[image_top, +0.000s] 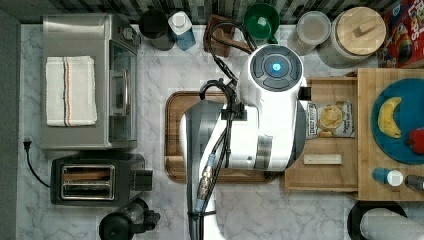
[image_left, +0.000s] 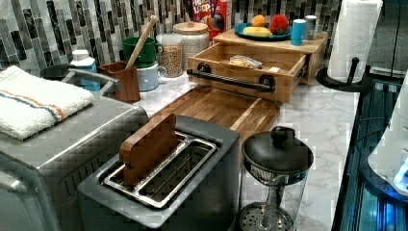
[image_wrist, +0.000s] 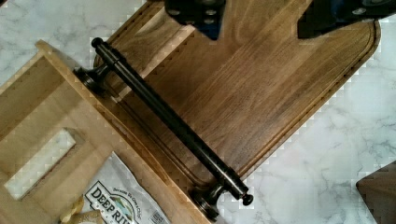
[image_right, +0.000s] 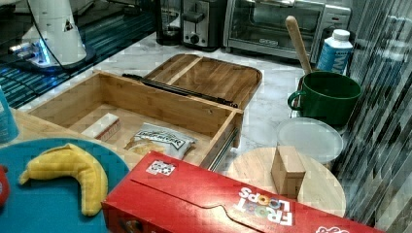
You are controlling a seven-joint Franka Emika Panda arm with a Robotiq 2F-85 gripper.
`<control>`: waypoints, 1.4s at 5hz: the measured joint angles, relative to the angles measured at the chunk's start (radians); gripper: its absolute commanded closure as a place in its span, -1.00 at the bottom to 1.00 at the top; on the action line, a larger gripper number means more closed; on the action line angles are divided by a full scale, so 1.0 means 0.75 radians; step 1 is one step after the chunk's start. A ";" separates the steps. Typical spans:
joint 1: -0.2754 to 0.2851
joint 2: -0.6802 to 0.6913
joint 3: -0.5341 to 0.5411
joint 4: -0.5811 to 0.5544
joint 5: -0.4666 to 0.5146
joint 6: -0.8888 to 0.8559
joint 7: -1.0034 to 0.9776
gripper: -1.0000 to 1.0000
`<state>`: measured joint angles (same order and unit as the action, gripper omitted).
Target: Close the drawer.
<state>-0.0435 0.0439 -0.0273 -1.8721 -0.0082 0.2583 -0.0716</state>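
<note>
The drawer (image_left: pixel 250 65) stands pulled well out from under the butcher-block top (image_left: pixel 269 42), its front edge reaching over the near end of the walnut cutting board (image_left: pixel 216 108). Along that front runs the black bar handle (image_wrist: pixel 170 121), which hangs just above the board's dark wood. Inside the drawer lie a bag of Deep River chips (image_right: pixel 163 141) and a small pale block (image_right: pixel 102 125) (a stick of butter, perhaps), both a little way back from the handle. The gripper (image_wrist: pixel 259 23) hovers over the cutting board, well above the handle and touching nothing; its two dark fingers (image_wrist: pixel 196 14) are spread wide apart with bare board between them. On the butcher-block top sits a blue plate (image_top: pixel 400 150) with a banana (image_top: pixel 389 117).
</note>
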 measured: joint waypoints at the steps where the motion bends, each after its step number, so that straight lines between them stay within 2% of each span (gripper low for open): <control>1: -0.004 0.002 0.000 -0.003 -0.001 0.000 0.000 1.00; 2: -0.008 0.003 0.000 -0.009 0.003 0.000 -0.001 -1.00; 3: -0.008 0.004 0.000 -0.009 0.004 -0.014 -0.004 -1.00; 5: -0.018 0.016 0.020 -0.013 0.015 -0.021 -0.079 -1.00; 6: -0.002 0.017 0.038 -0.039 0.016 0.070 -0.234 -1.00; 7: -0.028 0.018 0.120 -0.059 -0.003 0.076 -0.416 1.00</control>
<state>-0.0647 0.0573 0.0626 -1.9160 -0.0101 0.3152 -0.3833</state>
